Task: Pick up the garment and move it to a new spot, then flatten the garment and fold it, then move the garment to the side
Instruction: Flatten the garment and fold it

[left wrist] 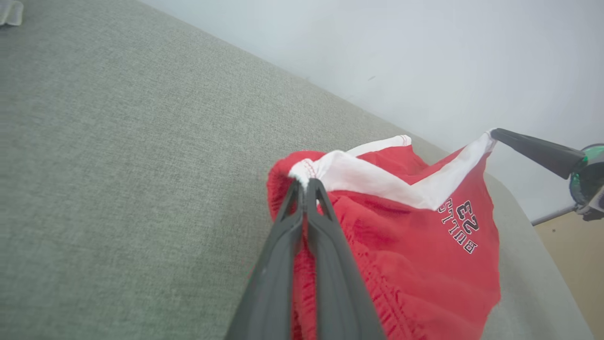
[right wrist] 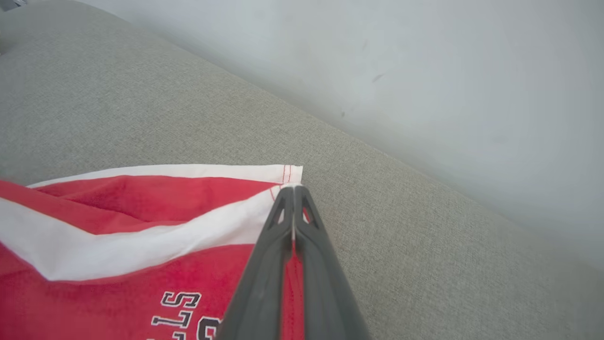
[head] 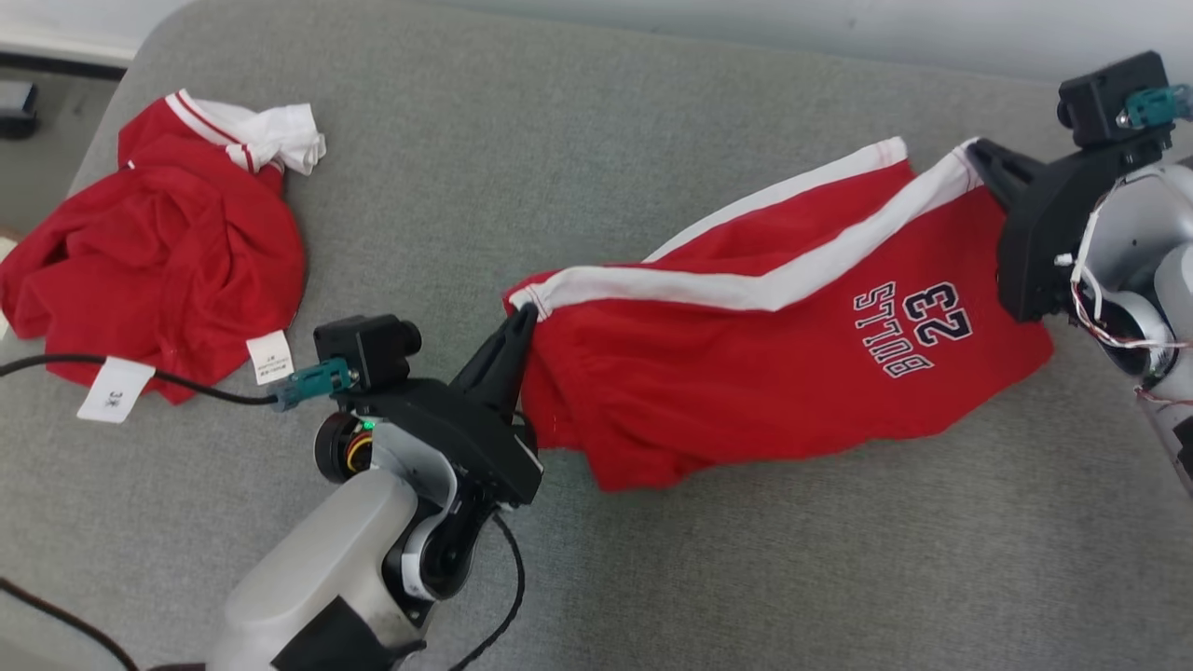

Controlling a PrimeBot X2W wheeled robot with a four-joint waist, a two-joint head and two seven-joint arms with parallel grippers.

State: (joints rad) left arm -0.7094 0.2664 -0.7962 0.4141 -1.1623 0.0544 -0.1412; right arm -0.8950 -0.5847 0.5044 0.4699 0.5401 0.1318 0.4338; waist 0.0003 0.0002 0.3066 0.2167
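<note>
The garment [head: 746, 373] is a pair of red shorts with a white band and "BULLS 23" lettering, stretched between my two grippers above the grey cushion. My left gripper [head: 527, 317] is shut on the white-edged corner at the garment's left end; the left wrist view shows this gripper [left wrist: 306, 182] pinching that corner of the garment [left wrist: 415, 255]. My right gripper [head: 977, 154] is shut on the opposite white corner at the upper right, and in the right wrist view my right gripper [right wrist: 293, 188] pinches the band of the garment [right wrist: 118, 245]. The cloth sags between the two grips.
A second red garment [head: 158, 252] with white trim and tags lies crumpled at the cushion's left end. A black cable [head: 140, 373] runs over it to my left wrist. The grey cushion [head: 578, 140] ends at a pale wall [right wrist: 448, 71] behind.
</note>
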